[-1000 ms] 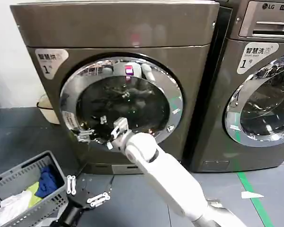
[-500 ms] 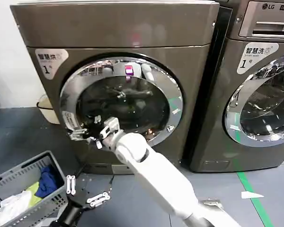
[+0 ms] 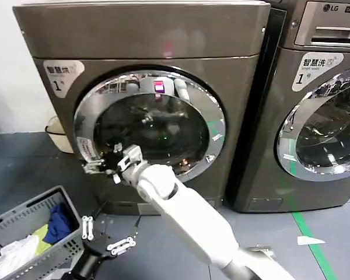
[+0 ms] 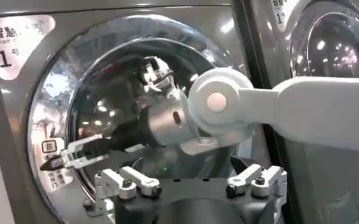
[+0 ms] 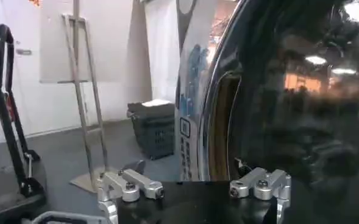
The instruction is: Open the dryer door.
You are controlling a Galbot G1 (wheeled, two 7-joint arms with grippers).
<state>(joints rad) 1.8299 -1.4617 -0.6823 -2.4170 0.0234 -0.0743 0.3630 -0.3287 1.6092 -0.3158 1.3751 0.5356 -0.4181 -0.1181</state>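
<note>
Marked "1" and "Smart" on a white sticker (image 3: 63, 74); "LG" on the neighbouring machine (image 3: 329, 105). Dryer (image 3: 146, 99) bronze-grey, dryer door (image 3: 149, 125) chrome-rimmed, dark-glassed, seemingly closed. Right claw (image 3: 99, 164) spread apart at the rim's left edge. Left claw (image 3: 105, 233) open, low above the floor.

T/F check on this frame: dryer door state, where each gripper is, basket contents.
1. The dryer door sits closed against the dryer. True.
2. The right gripper is at the door's right rim. False: it is at the lower left rim.
3. The left gripper hangs low, by the floor. True.
4. The basket is empty. False: it holds clothes.
5. The left gripper grips the door. False: it is open, apart from it.
</note>
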